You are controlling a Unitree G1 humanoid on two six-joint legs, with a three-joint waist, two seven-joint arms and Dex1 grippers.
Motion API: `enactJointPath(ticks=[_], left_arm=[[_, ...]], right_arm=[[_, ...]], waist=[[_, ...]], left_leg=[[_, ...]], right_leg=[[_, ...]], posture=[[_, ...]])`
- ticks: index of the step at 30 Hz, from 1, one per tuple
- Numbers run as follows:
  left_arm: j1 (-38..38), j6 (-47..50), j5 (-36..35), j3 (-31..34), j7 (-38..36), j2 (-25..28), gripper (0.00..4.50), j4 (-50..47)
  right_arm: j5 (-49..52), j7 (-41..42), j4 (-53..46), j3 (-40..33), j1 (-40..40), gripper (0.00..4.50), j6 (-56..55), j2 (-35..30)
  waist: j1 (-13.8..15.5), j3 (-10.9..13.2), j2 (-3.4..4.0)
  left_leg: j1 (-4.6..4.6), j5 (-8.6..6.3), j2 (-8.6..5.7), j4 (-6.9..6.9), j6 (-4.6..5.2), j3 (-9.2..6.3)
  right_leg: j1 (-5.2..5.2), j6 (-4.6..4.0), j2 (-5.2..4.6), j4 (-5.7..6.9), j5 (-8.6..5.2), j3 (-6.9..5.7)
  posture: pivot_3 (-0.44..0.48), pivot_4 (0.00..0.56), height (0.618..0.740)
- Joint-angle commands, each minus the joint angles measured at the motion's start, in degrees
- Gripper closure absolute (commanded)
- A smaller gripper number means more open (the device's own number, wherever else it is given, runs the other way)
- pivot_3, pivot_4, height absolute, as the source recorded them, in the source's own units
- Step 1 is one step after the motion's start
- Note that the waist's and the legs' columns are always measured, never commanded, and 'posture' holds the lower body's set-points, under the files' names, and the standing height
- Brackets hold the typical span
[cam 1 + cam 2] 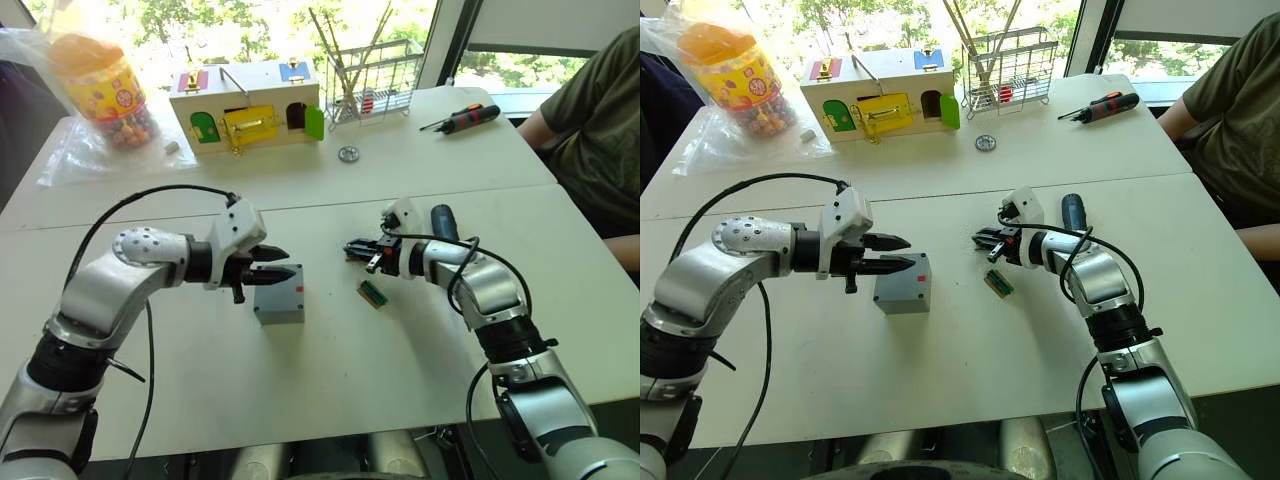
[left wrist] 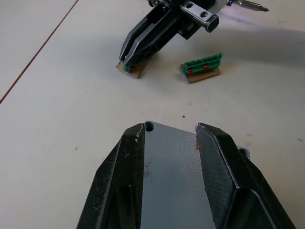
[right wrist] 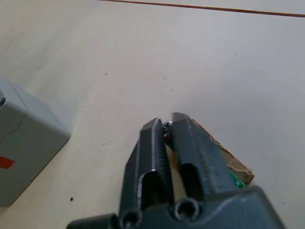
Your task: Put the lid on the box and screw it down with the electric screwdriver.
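Spread left end effector (image 1: 268,272) hovers over the lidded box (image 1: 279,295) at frame centre; right end effector (image 1: 356,249) pinches a screw off a cardboard strip (image 2: 132,69). Next: seat it in a corner hole.

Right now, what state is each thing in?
left pincer: open, over the lid
right pincer: shut on a screw
lid: on the box
electric screwdriver: lying on table, unheld
toy house's green door: open
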Motion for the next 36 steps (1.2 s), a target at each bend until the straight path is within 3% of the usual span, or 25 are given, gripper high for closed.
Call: enactJointPath(ticks=[1, 19, 27, 36], left_arm=[[-0.2, -1.4, 0.4, 0.6, -0.1, 0.6, 2.79, -0.8], [-0.9, -4.6, 1.1, 3.2, -1.5, 1.8, 2.79, 6.0], [2.2, -5.0, 0.9, 6.0, -4.5, 8.0, 2.79, 6.4], [4.1, -3.1, -0.2, 6.2, -2.9, 7.4, 2.79, 3.5]], right_arm=[[0.4, -0.1, -1.0, -1.6, -1.5, 4.46, -0.8, 0.4], [5.8, -1.2, -12.8, -6.4, -4.5, 4.46, 7.0, 0.6], [9.2, 0.7, -21.7, 0.8, -1.8, 4.46, 12.3, 2.5], [8.1, -0.8, -20.5, 4.1, -0.5, 4.46, 10.8, 5.0]], waist=[[0.1, 0.0, 0.0], [0.0, 0.0, 0.0], [-0.1, 0.0, 0.0], [0.1, 0.0, 0.0]], left_leg=[[0.0, 0.0, 0.0, 0.0, 0.0, 0.0], [0.0, 0.0, 0.0, -0.01, 0.0, 0.0], [0.0, 0.0, 0.02, -0.09, 0.0, -0.02], [0.0, 0.0, -0.02, -0.01, 0.0, -0.01]], right_leg=[[0.01, 0.0, 0.0, 0.0, 0.0, 0.0], [-0.01, 0.0, 0.0, 0.0, 0.0, 0.0], [-0.08, 0.0, -0.01, 0.01, 0.0, 0.01], [-0.03, 0.0, -0.05, 0.02, 0.0, 0.01]], posture=[[0.0, 0.15, 0.74], [0.0, 0.15, 0.74], [0.0, 0.15, 0.74], [0.0, 0.15, 0.74]])
